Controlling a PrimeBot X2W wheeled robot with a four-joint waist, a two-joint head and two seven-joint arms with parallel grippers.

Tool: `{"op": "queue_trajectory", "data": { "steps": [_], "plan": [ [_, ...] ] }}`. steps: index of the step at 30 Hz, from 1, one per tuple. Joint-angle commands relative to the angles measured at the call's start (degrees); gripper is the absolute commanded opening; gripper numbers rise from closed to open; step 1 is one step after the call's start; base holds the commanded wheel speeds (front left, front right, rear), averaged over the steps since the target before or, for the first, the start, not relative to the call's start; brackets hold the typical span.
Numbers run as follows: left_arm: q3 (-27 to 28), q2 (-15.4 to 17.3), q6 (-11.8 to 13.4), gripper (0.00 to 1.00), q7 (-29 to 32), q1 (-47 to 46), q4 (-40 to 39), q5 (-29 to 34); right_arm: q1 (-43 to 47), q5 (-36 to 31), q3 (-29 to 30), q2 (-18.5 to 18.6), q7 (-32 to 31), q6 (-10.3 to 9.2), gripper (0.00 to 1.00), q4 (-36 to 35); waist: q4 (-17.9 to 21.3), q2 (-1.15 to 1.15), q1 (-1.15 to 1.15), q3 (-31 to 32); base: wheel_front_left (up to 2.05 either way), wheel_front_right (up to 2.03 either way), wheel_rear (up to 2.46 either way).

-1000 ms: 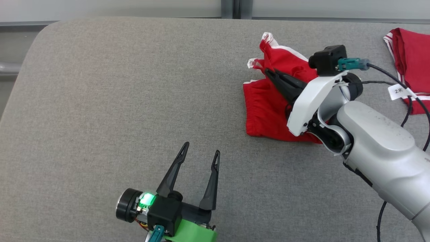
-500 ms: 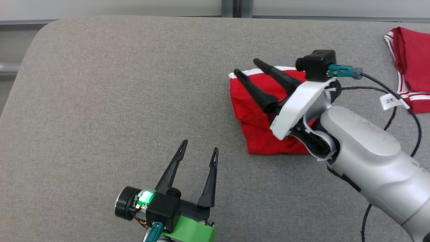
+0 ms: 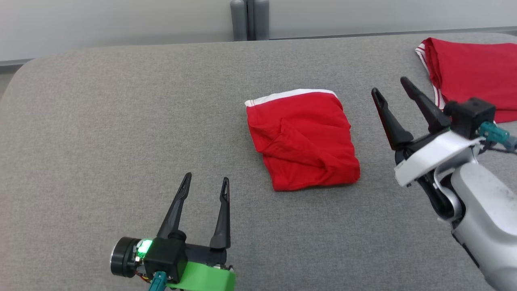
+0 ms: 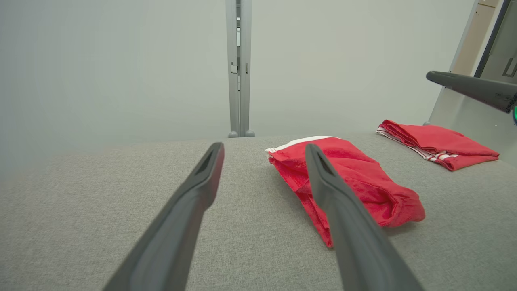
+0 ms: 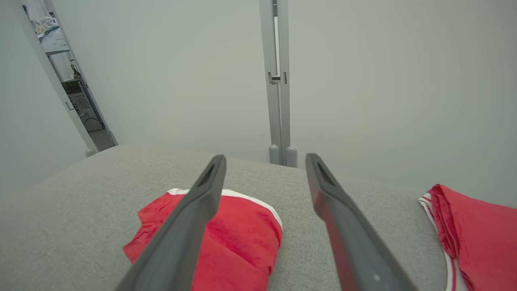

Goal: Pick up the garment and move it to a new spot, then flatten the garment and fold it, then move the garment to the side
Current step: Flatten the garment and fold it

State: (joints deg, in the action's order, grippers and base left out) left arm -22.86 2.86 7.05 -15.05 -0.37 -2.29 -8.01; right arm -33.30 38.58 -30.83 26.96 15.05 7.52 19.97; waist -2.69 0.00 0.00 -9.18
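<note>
Our right gripper [image 3: 389, 85] holds its two fingers spread wide with nothing between them, poised at three o'clock of the folded red garment [image 3: 303, 137] and just clear of it. Our left gripper [image 3: 207, 178] is equally wide and empty, well apart at seven o'clock. The garment lies as a compact bundle mid-way across the grey padded table [image 3: 121, 121], white band along its twelve o'clock edge. A second red garment [image 3: 468, 66] sits at two o'clock. We judge the fold done and the move aside pending; next we need to pinch all layers at one edge so the fold stays shut
</note>
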Motion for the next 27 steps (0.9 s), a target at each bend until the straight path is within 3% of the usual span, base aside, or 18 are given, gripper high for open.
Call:
{"op": "queue_trajectory", "data": {
  "steps": [1, 8, 14, 15, 16, 17, 20, 27],
  "plan": [
    [0.6, 0.1, -0.1, 1.0, -0.1, 0.8, -0.4, -0.2, 3.2, -1.8, 1.9, -1.0, 0.1, -0.08, 1.0, -1.0, 1.7, 0.0, 0.0, 1.2, 0.0, 0.0, 0.0],
    [1.6, 0.1, -0.9, 1.0, -0.1, 2.0, -0.6, 0.6, 13.7, -5.9, 7.9, -4.1, 0.1, -0.08, 1.0, -4.6, 2.3, 0.0, 0.0, 2.1, 0.0, 0.0, 0.0],
    [1.1, 0.1, -1.0, 1.0, -0.1, 1.9, -0.9, 0.7, 15.6, -6.2, 7.3, -4.1, 0.1, -0.08, 0.98, -5.5, 0.5, 0.0, 0.0, 1.9, 0.0, 0.0, 0.0],
    [0.9, 0.1, -1.0, 1.0, -0.1, 1.8, -0.9, 0.6, 15.0, -6.3, 6.9, -3.7, 0.1, -0.08, 0.49, -5.5, 0.0, 0.0, 0.0, 1.8, 0.0, 0.0, 0.0],
    [0.7, 0.1, -0.9, 1.0, -0.1, 1.7, -1.0, 0.5, 14.1, -6.4, 5.9, -3.3, 0.1, -0.08, 0.19, -5.5, -0.6, 0.0, 0.0, 1.4, 0.0, 0.0, 0.0],
    [0.4, 0.1, -0.9, 1.0, -0.1, 1.5, -1.0, 0.3, 13.4, -6.6, 5.0, -2.7, 0.1, -0.08, 0.0, -5.2, -1.2, 0.0, 0.0, 1.1, 0.0, 0.0, 0.0],
    [-0.8, 0.1, -1.0, 1.0, -0.1, 0.5, -1.1, 0.0, 10.1, -6.8, 0.9, -0.5, 0.1, -0.09, 0.0, -3.6, -3.7, 0.0, 0.0, -0.4, 0.0, 0.0, 0.0],
    [-3.6, 0.1, -0.7, 1.0, -0.1, -1.4, -0.8, -1.1, -0.3, -4.2, -14.9, 7.4, 0.1, -0.1, 0.0, 1.0, -8.6, 0.0, 0.0, -3.7, 0.0, 0.0, 0.0]
  ]
}}
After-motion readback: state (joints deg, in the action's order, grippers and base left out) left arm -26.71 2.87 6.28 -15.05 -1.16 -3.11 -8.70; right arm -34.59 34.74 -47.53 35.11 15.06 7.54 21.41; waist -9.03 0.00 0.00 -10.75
